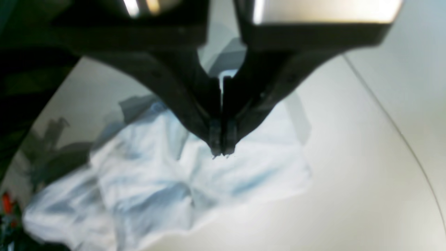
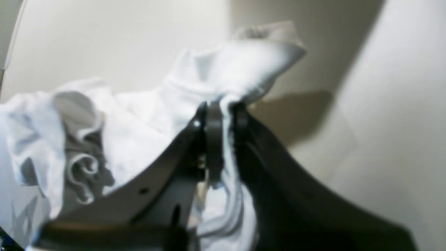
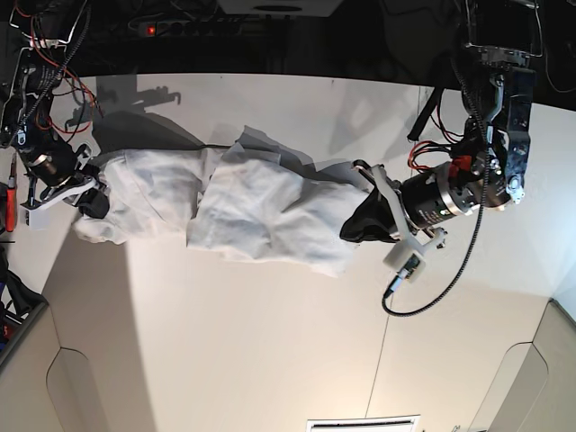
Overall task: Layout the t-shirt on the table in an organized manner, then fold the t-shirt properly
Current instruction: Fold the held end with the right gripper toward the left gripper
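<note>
Loosely rumpled, the soft white t-shirt (image 3: pixel 243 211) is pinched by the right hand (image 2: pixel 223 108); the left hand (image 1: pixel 222 151) is closed.

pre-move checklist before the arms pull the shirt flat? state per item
1. Right gripper has cloth: ok. Its jaws are shut on a bunched fold of the t-shirt.
2. Left gripper has cloth: cannot tell. Its jaws are shut with their tips at the shirt, but no cloth shows between them.
3. Shirt laid flat: not ok. It is crumpled and wrinkled between the two arms.
4. Shirt on the table: ok. All visible cloth is on or above the tabletop, away from its edges.
5. Room to spread: ok. Bare tabletop lies in front of the shirt in the base view.
</note>
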Controlling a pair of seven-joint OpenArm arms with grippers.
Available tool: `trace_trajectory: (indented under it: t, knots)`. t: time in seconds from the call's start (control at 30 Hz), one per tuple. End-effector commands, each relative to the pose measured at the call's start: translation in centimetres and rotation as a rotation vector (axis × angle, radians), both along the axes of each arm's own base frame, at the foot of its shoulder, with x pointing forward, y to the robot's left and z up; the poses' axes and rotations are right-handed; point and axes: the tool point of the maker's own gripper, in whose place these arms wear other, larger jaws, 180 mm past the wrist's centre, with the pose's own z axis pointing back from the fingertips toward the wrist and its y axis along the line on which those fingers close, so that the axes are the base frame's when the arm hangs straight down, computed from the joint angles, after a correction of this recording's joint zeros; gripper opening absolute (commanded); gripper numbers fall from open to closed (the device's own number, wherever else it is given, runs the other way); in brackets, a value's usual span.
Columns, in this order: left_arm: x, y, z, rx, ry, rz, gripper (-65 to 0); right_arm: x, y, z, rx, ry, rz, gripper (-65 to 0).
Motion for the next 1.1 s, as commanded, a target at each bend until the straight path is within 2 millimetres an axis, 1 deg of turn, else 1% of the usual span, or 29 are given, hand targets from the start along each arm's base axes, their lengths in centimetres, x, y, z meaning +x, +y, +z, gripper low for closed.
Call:
trace_trajectory:
  t: [0.0, 0.1, 0.17, 0.27, 0.33, 0.4, 0.47, 0.53, 0.63, 0.8, 0.87, 0.93, 1.0, 1.07]
  knots:
    - [1.1, -0.4, 1.4, -0.02, -0.048, -0.002, -65.0, 1.3, -0.4, 2.2, -0.013, -0.073, 0.006, -65.0]
    - [1.7, -1.9, 0.4, -0.012, -0.024, -0.037, -65.0, 1.6, 0.0, 3.6, -0.036, -0.092, 0.036, -65.0]
    - [2.3, -2.4, -1.0, -0.003, 0.014, -0.039, -65.0, 1.8, 0.3, 4.7, -0.055, -0.109, 0.058, -65.0]
    - [3.2, -2.3, -3.9, 0.001, 0.1, -0.013, -65.0, 2.1, 0.8, 6.8, -0.086, -0.148, 0.091, -65.0]
    - [3.3, -2.0, -6.0, -0.002, 0.167, 0.006, -65.0, 2.4, 1.6, 8.7, -0.075, -0.193, 0.113, -65.0]
    - [3.2, -1.4, -7.8, 0.0, 0.223, 0.026, -65.0, 2.5, 2.7, 10.5, -0.047, -0.237, 0.146, -65.0]
    - [2.8, -1.0, -9.1, 0.002, 0.266, 0.036, -65.0, 2.5, 4.4, 12.0, -0.044, -0.285, 0.219, -65.0]
    - [2.5, -1.0, -9.5, -0.004, 0.283, 0.04, -65.0, 2.3, 6.5, 12.7, -0.022, -0.313, 0.29, -65.0]
    - [2.5, -1.2, -9.3, -0.023, 0.285, 0.043, -65.0, 1.9, 10.3, 12.6, 0.022, -0.315, 0.378, -65.0]
    - [2.6, -1.4, -9.1, -0.049, 0.286, 0.046, -65.0, 0.5, 18.9, 11.6, 0.12, -0.297, 0.537, -65.0]
    - [2.6, -1.4, -9.0, -0.053, 0.286, 0.046, -65.0, -0.2, 22.2, 11.6, 0.147, -0.304, 0.598, -65.0]
    - [2.6, -1.4, -9.0, -0.053, 0.287, 0.046, -65.0, -0.8, 25.1, 11.7, 0.148, -0.316, 0.652, -65.0]
    - [2.6, -1.4, -9.0, -0.053, 0.287, 0.046, -65.0, -1.5, 27.5, 11.3, 0.115, -0.324, 0.702, -65.0]
    - [2.6, -1.5, -9.0, -0.059, 0.287, 0.047, -65.0, -1.7, 29.2, 10.5, 0.062, -0.303, 0.716, -65.0]
